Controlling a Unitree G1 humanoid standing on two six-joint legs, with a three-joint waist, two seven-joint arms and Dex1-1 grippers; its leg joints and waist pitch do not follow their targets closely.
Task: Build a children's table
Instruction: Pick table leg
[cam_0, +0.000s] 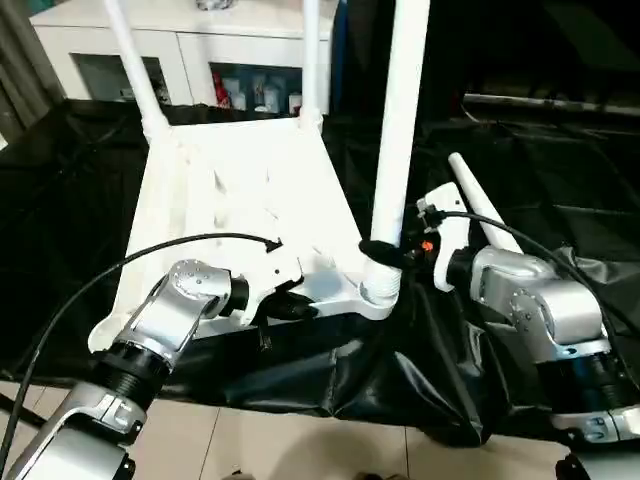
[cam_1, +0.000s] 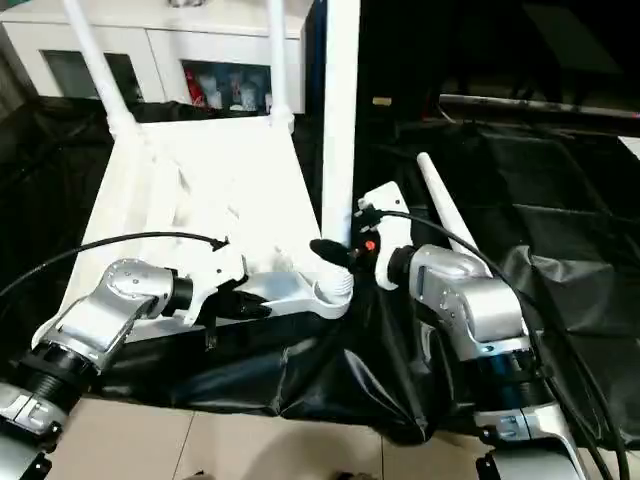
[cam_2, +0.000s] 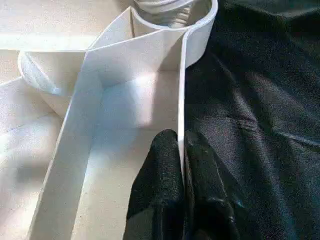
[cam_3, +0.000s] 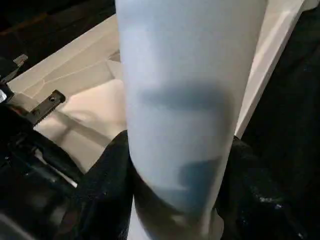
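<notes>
The left gripper (cam_2: 182, 165) pinches the upturned table top's (cam_0: 240, 190) near rim; the right gripper (cam_0: 385, 252) clasps one upright leg (cam_0: 400, 130). Three legs stand socketed; a fourth leg (cam_0: 480, 205) lies loose just behind the right gripper.

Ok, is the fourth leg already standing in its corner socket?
No, the fourth leg lies flat on the black cloth beside the right claw, not in a socket.

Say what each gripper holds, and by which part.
The left gripper pinches the near edge rim of the upturned table top, beside the corner socket. The right gripper clasps the upright leg low down, just above that socket.
</notes>
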